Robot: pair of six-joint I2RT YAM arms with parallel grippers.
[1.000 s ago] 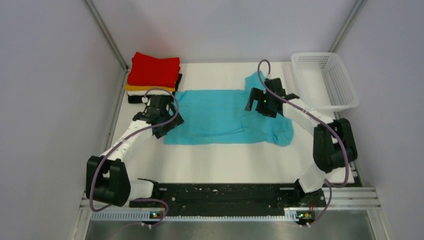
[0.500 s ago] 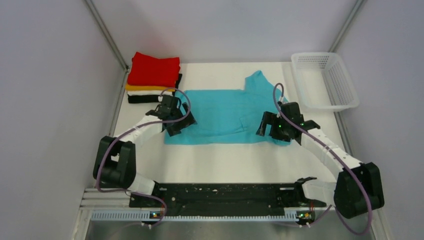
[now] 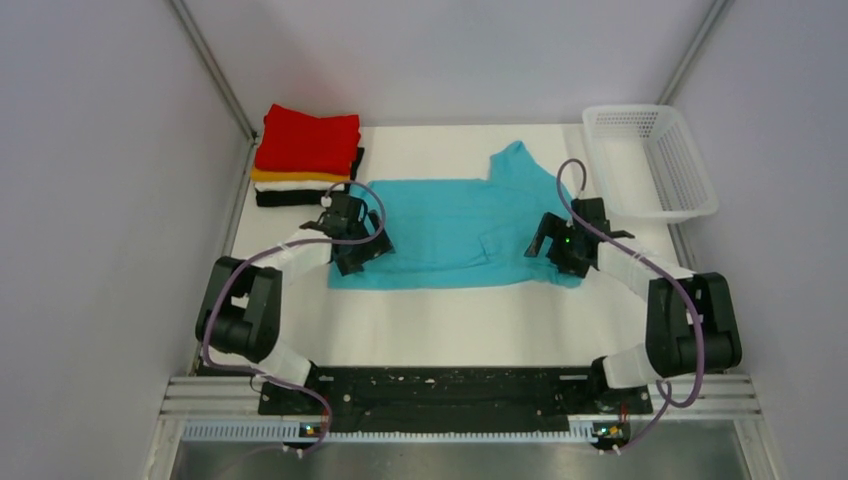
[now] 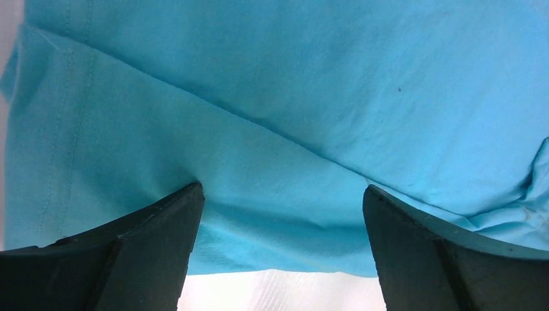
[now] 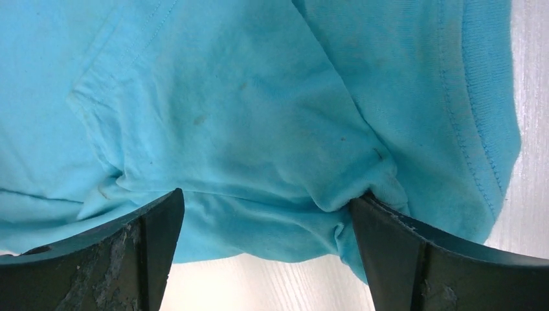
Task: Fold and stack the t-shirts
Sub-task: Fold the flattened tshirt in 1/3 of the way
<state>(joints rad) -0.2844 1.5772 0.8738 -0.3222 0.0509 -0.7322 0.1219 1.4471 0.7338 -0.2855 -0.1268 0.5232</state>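
1. At the far left of the surface (image 3: 440,320) we see the stack of folded t-shirts (image 3: 305,150), red on top, then orange, white and black; it lies as it did a second ago
2. The left fingers (image 4: 136,253) have slid in from the shirt's left edge to its near left corner; they stand apart over the hem, clamped on nothing
3. The turquoise t-shirt (image 3: 450,225) lies spread across the middle of the surface, just beside the stack, with one sleeve pointing to the far side and not yet folded in
4. The right fingers (image 5: 414,259) have swung from the far part of the shirt down to its near right corner; they too stand apart, straddling a bunched ridge of cloth
5. The white basket (image 3: 650,160) sits at the far right, apart from the shirt
6. With both arms now on the near edge, we judge that a paired pinch comes next, to carry that edge over in a fold
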